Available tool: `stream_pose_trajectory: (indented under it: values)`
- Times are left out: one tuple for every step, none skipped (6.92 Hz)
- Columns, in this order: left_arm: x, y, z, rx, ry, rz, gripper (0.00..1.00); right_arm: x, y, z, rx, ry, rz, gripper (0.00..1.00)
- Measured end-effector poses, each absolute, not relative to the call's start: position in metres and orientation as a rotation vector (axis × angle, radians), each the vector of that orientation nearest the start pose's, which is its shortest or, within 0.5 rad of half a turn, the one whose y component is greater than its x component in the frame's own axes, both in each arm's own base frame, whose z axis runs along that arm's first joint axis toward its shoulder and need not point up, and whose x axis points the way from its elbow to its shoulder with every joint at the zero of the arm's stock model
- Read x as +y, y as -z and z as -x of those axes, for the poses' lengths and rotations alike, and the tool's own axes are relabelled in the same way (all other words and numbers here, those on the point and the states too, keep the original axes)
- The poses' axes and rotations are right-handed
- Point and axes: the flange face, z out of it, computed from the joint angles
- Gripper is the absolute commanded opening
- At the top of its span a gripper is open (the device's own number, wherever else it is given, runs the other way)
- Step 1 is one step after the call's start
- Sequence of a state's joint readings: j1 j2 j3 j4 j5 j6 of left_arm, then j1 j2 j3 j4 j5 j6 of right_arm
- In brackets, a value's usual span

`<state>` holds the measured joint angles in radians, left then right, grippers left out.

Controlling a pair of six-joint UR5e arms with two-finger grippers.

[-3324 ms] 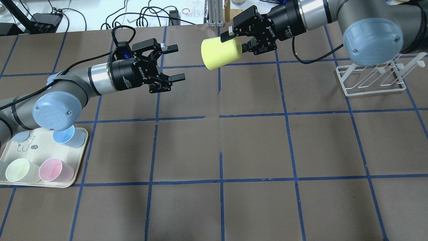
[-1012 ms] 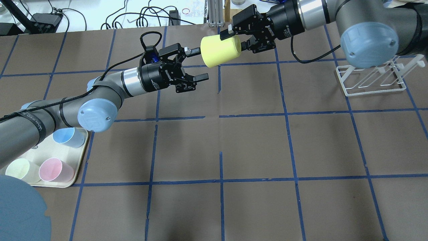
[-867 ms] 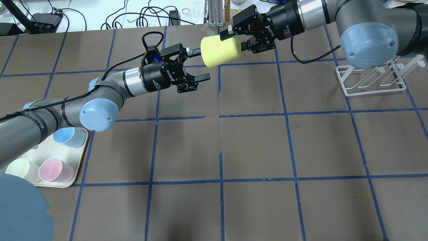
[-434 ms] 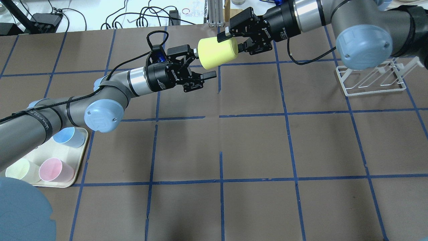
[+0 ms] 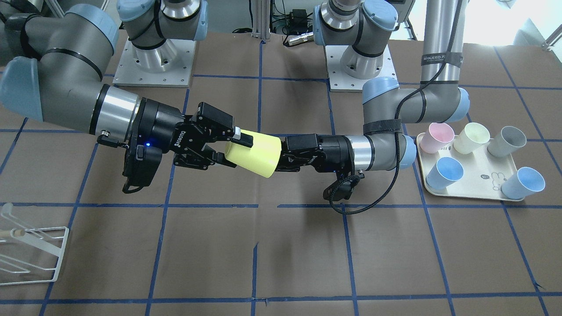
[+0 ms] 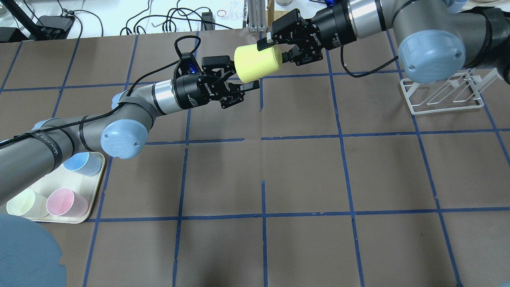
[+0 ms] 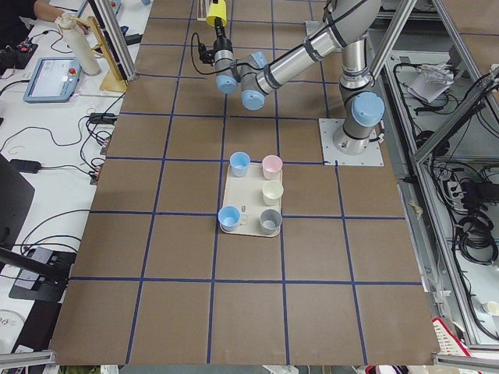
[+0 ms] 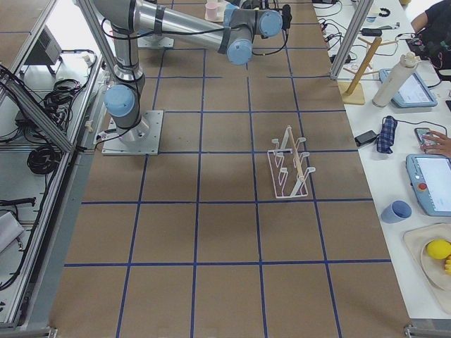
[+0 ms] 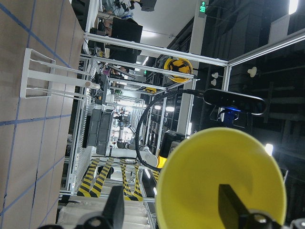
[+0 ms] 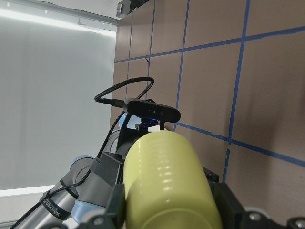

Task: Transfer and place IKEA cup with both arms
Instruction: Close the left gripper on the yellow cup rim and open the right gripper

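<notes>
The lemon-yellow IKEA cup (image 6: 257, 63) hangs on its side above the table's far middle, mouth toward my left arm. My right gripper (image 6: 275, 50) is shut on its base end, also seen from across the table (image 5: 237, 151) and in the right wrist view (image 10: 167, 210). My left gripper (image 6: 244, 73) is open at the cup's mouth. In the left wrist view, one of the left gripper's fingers (image 9: 116, 205) stands outside the cup (image 9: 221, 181) and the other lies over its opening. The cup (image 5: 254, 153) hides the left fingertips from across the table.
A cream tray (image 6: 97, 187) at the near left holds blue, pink, pale yellow and grey cups (image 5: 441, 171). A white wire rack (image 6: 442, 95) stands at the far right. Cables lie beyond the table's far edge.
My left gripper has moved right and slightly away, from well short of the cup to its mouth, staying open. The right gripper has shifted the cup slightly left.
</notes>
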<state>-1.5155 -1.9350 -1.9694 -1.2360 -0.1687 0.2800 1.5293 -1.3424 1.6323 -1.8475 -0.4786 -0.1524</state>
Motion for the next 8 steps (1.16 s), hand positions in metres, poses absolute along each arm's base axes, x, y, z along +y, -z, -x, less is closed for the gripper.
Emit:
stream_pose_trajectory:
  values:
    - [-0.545,-0.264,0.201,-1.405,0.008,-0.179,0.0,-0.58,-0.417,-0.198,2.048,0.109,0.106,0.79]
    - [-0.545,-0.265,0.2,-1.407,-0.002,-0.169,0.0,-0.58,-0.418,-0.198,2.048,0.11,0.105,1.0]
    - [-0.547,-0.267,0.198,-1.406,-0.01,-0.16,0.0,-0.58,-0.418,-0.198,2.05,0.107,0.1,1.0]
    - [-0.547,-0.27,0.197,-1.406,-0.011,-0.157,0.0,-0.58,-0.419,-0.198,2.051,0.101,0.089,1.0]
    - [-0.547,-0.271,0.197,-1.406,-0.009,-0.156,0.0,-0.581,-0.419,-0.198,2.053,0.098,0.08,1.0]
    - [-0.546,-0.271,0.196,-1.406,-0.009,-0.156,0.0,-0.582,-0.421,-0.198,2.055,0.091,0.065,1.0]
    - [-0.546,-0.273,0.196,-1.406,-0.007,-0.158,0.0,-0.583,-0.423,-0.197,2.055,0.083,0.047,1.0]
    - [-0.545,-0.275,0.195,-1.415,0.004,-0.166,0.0,-0.584,-0.424,-0.197,2.056,0.079,0.036,1.0]
